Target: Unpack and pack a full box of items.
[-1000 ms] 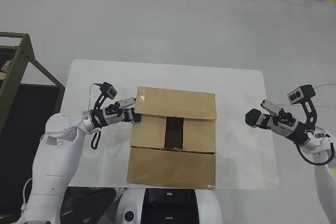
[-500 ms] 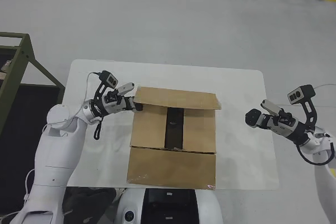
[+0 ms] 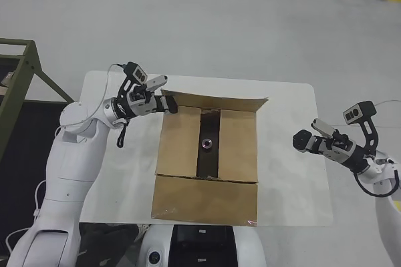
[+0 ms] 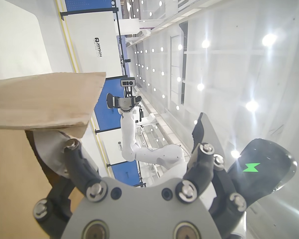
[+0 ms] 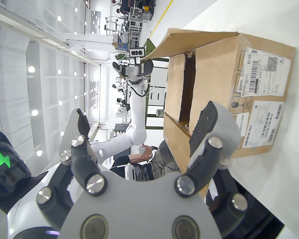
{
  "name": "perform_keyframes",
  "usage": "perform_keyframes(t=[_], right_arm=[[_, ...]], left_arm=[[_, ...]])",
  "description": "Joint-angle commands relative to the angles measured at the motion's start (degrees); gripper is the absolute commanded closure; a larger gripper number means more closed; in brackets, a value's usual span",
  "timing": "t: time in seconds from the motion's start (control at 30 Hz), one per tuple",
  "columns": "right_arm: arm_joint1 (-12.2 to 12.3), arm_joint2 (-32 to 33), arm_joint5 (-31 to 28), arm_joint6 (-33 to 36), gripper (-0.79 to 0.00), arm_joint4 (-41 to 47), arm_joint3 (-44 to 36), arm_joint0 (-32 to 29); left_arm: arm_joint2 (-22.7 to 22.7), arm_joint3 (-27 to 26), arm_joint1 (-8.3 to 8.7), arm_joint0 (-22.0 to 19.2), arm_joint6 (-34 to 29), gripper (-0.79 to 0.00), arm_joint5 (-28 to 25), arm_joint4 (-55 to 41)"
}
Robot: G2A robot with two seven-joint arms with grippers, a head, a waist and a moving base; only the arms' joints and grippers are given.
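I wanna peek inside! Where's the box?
In the top view the box sits mid-table, between the two arms. The left gripper is at its far left corner, by the raised flap.

A pale grey floor (image 3: 254, 40) surrounds the white surface (image 3: 287, 167). At the upper left of the frame stands a green metal frame (image 3: 28, 63), with a black area (image 3: 13, 167) below it. Round ceiling lights (image 4: 269, 39) glow in a white hall.
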Motion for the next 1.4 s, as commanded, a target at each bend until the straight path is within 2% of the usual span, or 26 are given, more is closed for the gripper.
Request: perform_keyframes(t=[0.0, 0.23, 0.7, 0.9, 1.1, 1.37], right_arm=[[0.0, 0.0, 0.0, 0.0, -0.785, 0.0, -0.01, -0.01], [0.0, 0.0, 0.0, 0.0, -0.785, 0.0, -0.01, -0.01], [0.0, 0.0, 0.0, 0.0, -0.785, 0.0, -0.01, -0.01], [0.0, 0.0, 0.0, 0.0, -0.785, 0.0, -0.01, -0.01], [0.0, 0.0, 0.0, 0.0, -0.785, 0.0, -0.01, -0.01], [0.0, 0.0, 0.0, 0.0, -0.785, 0.0, -0.01, -0.01]], left_arm=[[0.49, 0.89, -0.1, -1.18, 0.77, -0.785, -0.06, -0.33], [2.96, 4.34, -0.47, -5.43, 3.62, -0.785, 0.27, 1.08], [6.67, 10.85, -1.01, -10.84, 12.37, -0.785, 1.38, 7.24], [9.59, 13.96, -1.78, -13.49, 16.24, -0.785, 5.01, 7.66], [11.9, 14.96, -2.25, -15.15, 20.9, -0.785, 7.5, 11.07], [14.5, 16.45, -2.58, -16.44, 22.9, -0.785, 11.04, 15.53]])
